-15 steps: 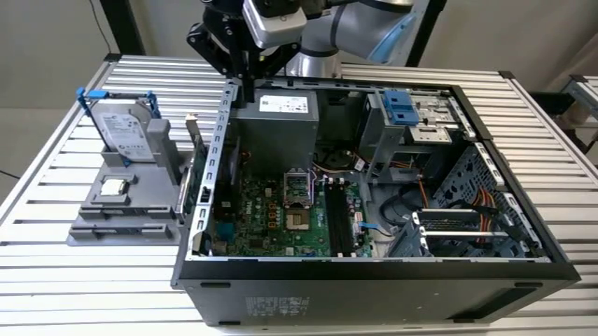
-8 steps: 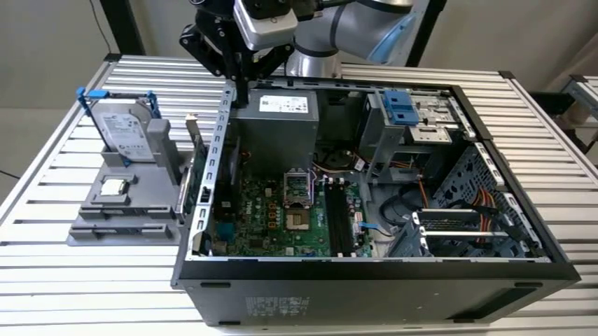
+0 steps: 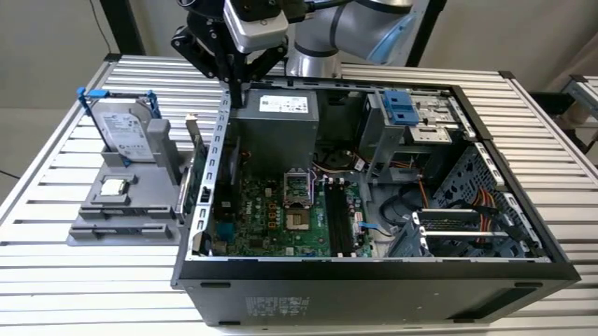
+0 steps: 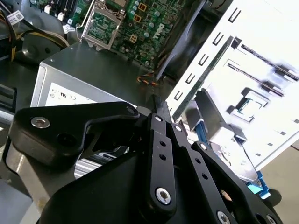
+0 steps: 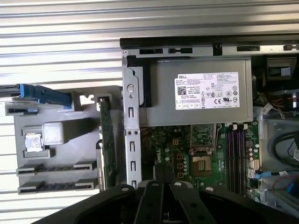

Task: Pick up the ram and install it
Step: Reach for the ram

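Note:
My gripper (image 3: 239, 92) hangs from the arm over the back corner of the open computer case (image 3: 374, 269), on the exterior view's left, just above the case wall beside the grey power supply (image 3: 276, 124). Its black fingers are pressed together with nothing between them, as both wrist views show (image 5: 163, 170) (image 4: 156, 101). The ram slots are in plain view. The motherboard's dark memory slots (image 3: 338, 218) (image 5: 236, 154) lie well in front of the gripper, deep in the case.
A grey parts holder (image 3: 98, 234) (image 5: 70, 123) stands beside the case on the exterior view's left. It carries a hard drive in a blue frame (image 3: 126, 129), a small chip (image 3: 114, 187), and a bracketed green card (image 3: 193, 168) (image 5: 105, 140) on edge. Orange cables and drive bays (image 3: 467, 224) occupy the case's other side.

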`<state>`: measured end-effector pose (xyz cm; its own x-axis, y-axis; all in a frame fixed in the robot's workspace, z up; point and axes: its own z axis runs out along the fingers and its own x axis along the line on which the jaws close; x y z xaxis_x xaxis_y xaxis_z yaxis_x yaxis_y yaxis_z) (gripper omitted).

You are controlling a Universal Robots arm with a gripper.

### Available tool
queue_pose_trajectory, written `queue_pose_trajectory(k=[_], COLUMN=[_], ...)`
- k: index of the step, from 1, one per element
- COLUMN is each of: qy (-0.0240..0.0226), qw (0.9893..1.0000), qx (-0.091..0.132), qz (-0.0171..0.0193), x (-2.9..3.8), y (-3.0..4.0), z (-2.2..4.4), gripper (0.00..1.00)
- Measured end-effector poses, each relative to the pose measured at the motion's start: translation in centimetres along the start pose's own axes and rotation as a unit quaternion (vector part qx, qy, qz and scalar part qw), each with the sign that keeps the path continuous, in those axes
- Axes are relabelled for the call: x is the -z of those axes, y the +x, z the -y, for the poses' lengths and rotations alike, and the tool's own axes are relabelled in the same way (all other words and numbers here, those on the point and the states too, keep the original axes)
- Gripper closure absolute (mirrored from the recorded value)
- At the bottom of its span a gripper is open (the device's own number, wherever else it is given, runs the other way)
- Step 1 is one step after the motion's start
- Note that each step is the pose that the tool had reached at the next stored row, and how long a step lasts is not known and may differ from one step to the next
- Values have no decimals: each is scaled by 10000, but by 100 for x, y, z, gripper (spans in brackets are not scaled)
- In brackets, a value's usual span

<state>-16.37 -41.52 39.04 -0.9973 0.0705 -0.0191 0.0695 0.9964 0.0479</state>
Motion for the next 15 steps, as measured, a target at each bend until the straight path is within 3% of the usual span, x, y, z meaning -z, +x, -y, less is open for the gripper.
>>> queue_pose_trajectory(k=[15], qy=[6], qw=[10000], qx=[14], qz=[0], x=[-3], y=[172], z=[60], gripper=[100])
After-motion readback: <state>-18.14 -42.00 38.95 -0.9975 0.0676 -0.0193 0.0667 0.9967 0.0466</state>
